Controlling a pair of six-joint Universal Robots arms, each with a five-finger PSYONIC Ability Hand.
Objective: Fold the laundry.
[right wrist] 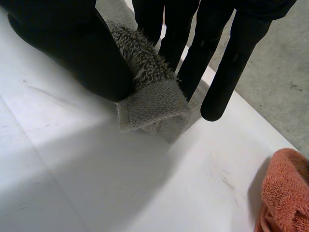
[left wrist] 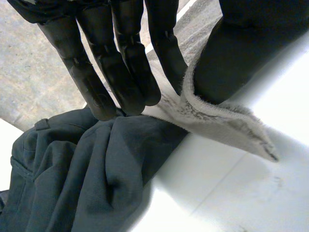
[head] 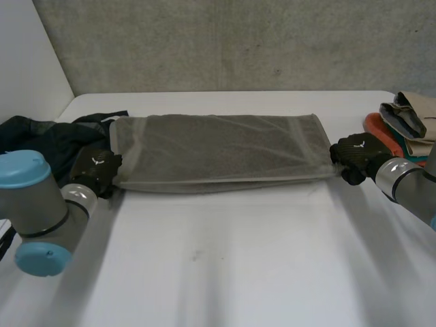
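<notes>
Head view: a grey towel (head: 218, 151), doubled lengthwise, lies stretched across the white table (head: 225, 272), each end pinched between thumb and fingers by the left hand (head: 95, 169) and right hand (head: 355, 153). Crosswise folds likely remain, and a dark garment (head: 41, 139) waits crumpled.

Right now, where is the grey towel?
Head view: the grey towel lies stretched across the table, its ends pinched by the left hand and right hand.
</notes>
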